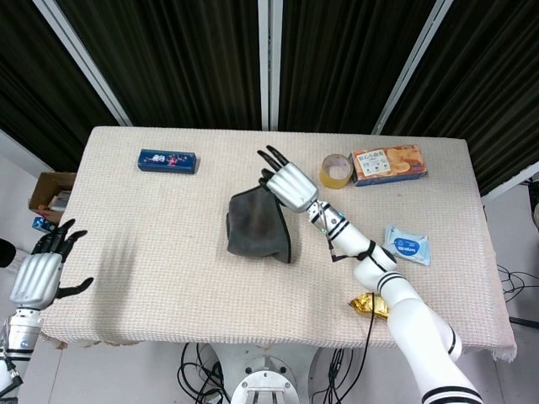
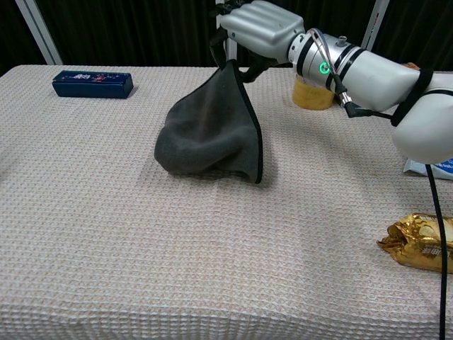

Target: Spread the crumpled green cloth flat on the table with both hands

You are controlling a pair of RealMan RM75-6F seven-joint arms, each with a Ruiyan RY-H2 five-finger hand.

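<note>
One corner of the green cloth [image 2: 209,131] hangs pinched in my right hand [image 2: 256,28]; the rest slumps mid-tabletop. My left hand [image 1: 38,278] idles with fingers spread and empty off the tabletop's left edge. I'd bring it to the opposite hem, then pull apart evenly.

The right hand [image 2: 258,28] covers the top edge of the cloth [image 2: 209,131], so its fingertips on the fabric stay hidden, apparently pinching it. The chest view's right edge cuts off the gold packet [image 2: 419,244]. Print on the blue box [image 1: 168,160] is too small to read.
</note>
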